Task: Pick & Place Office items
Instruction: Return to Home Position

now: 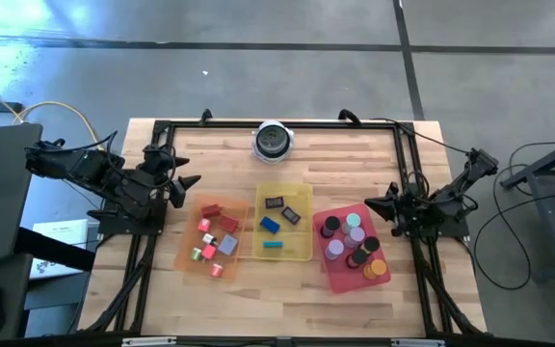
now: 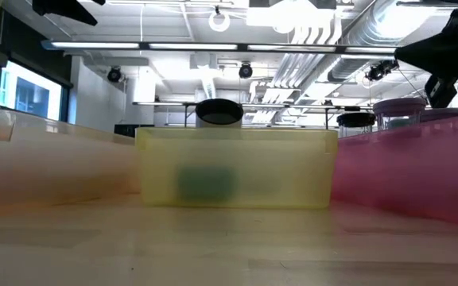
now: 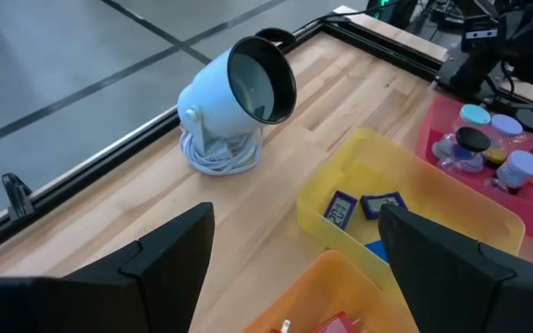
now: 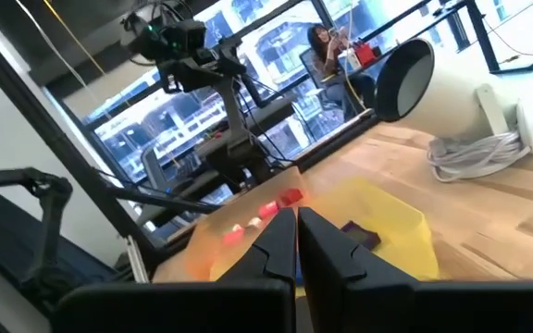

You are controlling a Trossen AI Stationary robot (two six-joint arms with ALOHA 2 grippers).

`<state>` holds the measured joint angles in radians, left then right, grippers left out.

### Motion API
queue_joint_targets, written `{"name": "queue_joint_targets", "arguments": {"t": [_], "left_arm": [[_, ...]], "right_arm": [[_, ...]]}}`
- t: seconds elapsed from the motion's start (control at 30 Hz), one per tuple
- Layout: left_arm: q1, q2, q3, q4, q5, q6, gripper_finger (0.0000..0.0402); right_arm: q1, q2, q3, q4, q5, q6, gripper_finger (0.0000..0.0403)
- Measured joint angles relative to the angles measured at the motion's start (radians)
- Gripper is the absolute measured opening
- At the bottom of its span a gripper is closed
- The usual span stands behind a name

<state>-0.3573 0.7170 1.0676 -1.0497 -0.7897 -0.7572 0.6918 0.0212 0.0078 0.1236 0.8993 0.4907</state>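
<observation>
Your left gripper (image 1: 186,171) hangs with its fingers apart and empty over the left side of the wooden table (image 1: 355,166), near the far corner of the orange tray (image 1: 189,258). Your right gripper (image 1: 372,203) has its fingers pressed together on nothing, just right of the red tray (image 1: 339,280). The office items (image 1: 353,241) lie sorted: small lidded jars in the red, blocks in the yellow tray (image 1: 303,253), small red and pink bits in the orange. To go home cleanly, I'd lift first, then draw each arm outward — those thin translucent walls look light enough to slide on smooth wood. The round-faced lamp (image 1: 273,141) with its coiled cord sits at the far edge, well apart.
</observation>
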Motion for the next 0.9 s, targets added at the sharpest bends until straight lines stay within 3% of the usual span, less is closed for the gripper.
{"name": "queue_joint_targets", "arguments": {"t": [0.9], "left_arm": [[0.001,0.011,0.001,0.001,0.004,-0.003,0.0299]], "right_arm": [[0.000,0.000,-0.002,-0.016,-0.011,0.002,0.0002]]}}
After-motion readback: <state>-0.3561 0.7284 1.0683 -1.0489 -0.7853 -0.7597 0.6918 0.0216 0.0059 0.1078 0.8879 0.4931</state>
